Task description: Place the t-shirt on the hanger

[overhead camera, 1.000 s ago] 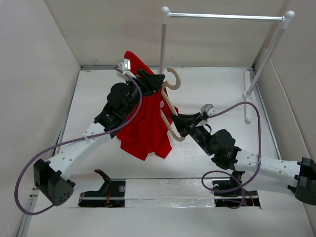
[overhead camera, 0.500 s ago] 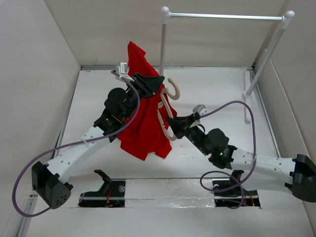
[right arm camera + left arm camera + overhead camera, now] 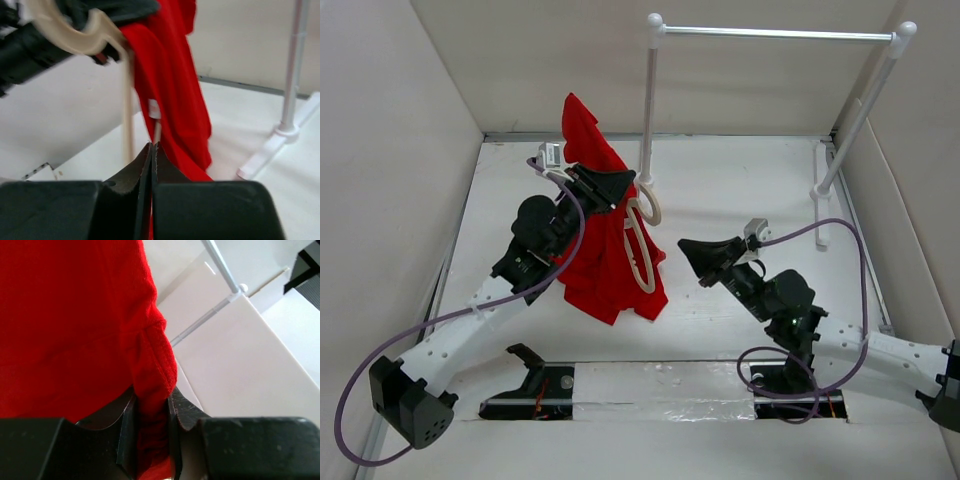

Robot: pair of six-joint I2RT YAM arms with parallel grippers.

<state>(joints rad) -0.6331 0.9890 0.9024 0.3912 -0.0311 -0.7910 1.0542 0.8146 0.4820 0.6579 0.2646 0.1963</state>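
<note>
Top view: L arm raised over mid-bench (image 3: 750,180), L hand (image 3: 151,407) up high. L wrist cam shows both its fingers (image 3: 127,432) pinched onto a bunched fold of the t-shirt (image 3: 605,265), with red cloth filling the gap between the pads. So L hand = gripping the t-shirt.

T-shirt is off the bench and hangs from the L hand. Most of it drapes down in long folds in front of the L forearm. One corner pokes up above the hand toward the back wall. Small white tag (image 3: 154,109) visible on the cloth, R wrist cam.

Hanger (image 3: 92,30): cream, airborne, right beside the shirt on its R-arm side. Hook sits up against the tip of the L hand. Body hangs down along the red cloth and overlaps it in the top view. Can't tell if the hook is caught in the L hand's grip or only hung on it. Can't tell if any part of the hanger is inside the shirt.

R hand (image 3: 151,147): fingers pressed flat together, nothing between them = closed, empty. Sits lower than the L hand, tip aimed at the hanger and shirt. Clear gap to both in the top view, no contact.

Rack (image 3: 775,33): white posts and metal rail, back R corner of the bench, well apart from both hands.
</note>
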